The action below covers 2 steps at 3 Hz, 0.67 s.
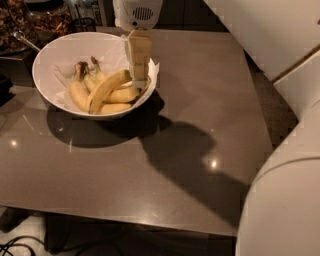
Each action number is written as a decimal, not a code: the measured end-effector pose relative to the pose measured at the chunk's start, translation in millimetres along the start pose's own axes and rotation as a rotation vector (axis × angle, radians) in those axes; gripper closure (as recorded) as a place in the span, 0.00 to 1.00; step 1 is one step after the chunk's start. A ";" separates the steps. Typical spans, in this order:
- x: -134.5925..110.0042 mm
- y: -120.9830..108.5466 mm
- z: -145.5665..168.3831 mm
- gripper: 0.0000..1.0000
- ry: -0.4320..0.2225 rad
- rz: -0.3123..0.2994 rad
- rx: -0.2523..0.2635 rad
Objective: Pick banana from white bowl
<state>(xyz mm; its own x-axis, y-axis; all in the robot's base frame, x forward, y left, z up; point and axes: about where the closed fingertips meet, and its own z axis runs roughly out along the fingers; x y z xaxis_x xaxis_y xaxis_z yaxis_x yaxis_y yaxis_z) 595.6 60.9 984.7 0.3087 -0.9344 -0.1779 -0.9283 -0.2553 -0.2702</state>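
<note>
the banana [106,86] is found inside the white bowl [46,50], laid diagonally across the right half of it, on top of the shorter bananas [119,95], with its upper end raised toward the bowl's right rim and its lower end sunk toward the bowl's near side. being the topmost and longest fruit, it is judged the easiest one to take without the rest being disturbed. the stems of the bunch are gathered toward the middle of the bowl, where dark tips are seen. crinkled paper [153,70] is spread under the fruit and is folded out over the bowl's right rim. the gripper [140,80] is hung straight down over the bowl's right rim, its tip just beside, perhaps touching, the raised end of the banana; this placement is read as an approach to the exposed end, where a hold can be taken clear of the bowl's wall. whether the gripper is parted or closed cannot be told, since it is seen as one pale block, and contact with the fruit cannot be confirmed either. the white wrist housing [137,12] above it is cut off by the top edge. the bowl is set on the far left part of a dark glossy table [210,85], and a broad shadow [180,155] is cast on the table to the bowl's near right. to the right of the bowl, well apart from it, large white robot panels [285,200] are only partly shown. behind the bowl to the left, dark clutter [20,20] is too dim to be identified.
</note>
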 end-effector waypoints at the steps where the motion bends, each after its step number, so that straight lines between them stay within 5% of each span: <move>1: -11.8 -11.7 17.9 0.01 0.010 -0.040 -0.028; 2: -22.6 -22.7 40.3 0.12 0.034 -0.081 -0.061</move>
<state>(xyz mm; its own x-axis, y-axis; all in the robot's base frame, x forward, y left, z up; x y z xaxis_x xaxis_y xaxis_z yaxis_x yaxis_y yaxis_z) 618.0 97.8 956.7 0.3767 -0.9178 -0.1255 -0.9120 -0.3437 -0.2238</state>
